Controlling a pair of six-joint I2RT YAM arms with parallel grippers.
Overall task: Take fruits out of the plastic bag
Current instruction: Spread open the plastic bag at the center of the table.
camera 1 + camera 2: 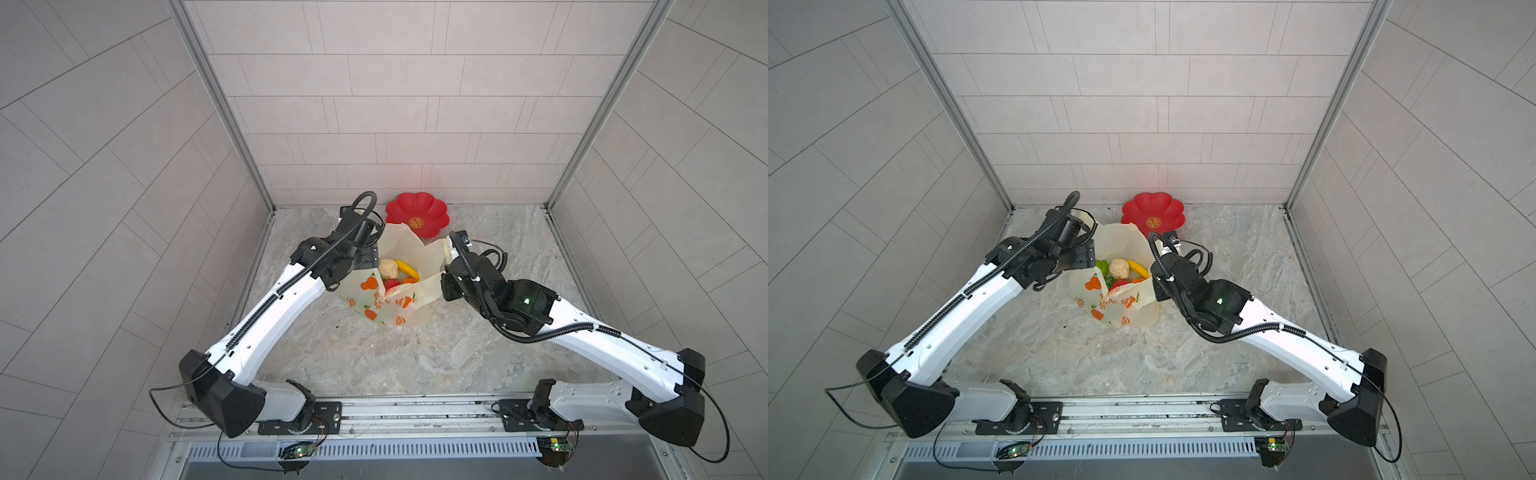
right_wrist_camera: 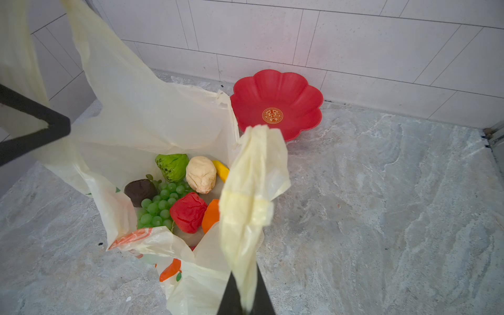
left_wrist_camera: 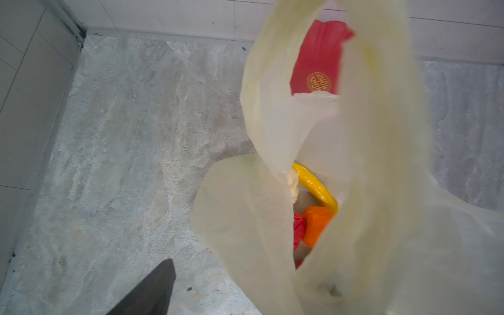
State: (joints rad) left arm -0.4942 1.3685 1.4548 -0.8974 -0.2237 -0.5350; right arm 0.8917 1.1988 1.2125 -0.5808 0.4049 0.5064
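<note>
Pale grey tiled walls close in a grey marbled worktop, with 2 white and black arms reaching in from the near edge. The plastic bag stands on the worktop towards the back wall, between the 2 arms and just in front of a red flower-shaped dish. Its mouth is pulled wide open and all the fruits visible lie inside it.

In the right wrist view these are a beige piece, a yellow banana partly hidden behind a handle, a green piece, a dark purple-brown piece, a green grape bunch, a red piece and an orange. The grapes touch the dark piece and the red piece.

The right fingers are pressed together on 1 crumpled bag handle, holding it up above the bag's right side. The left fingers stand apart. 1 is bare and clear of the film. The other shows only as a dark smudge through the second handle loop, which hangs raised and blurred close to the left wrist camera.
</note>
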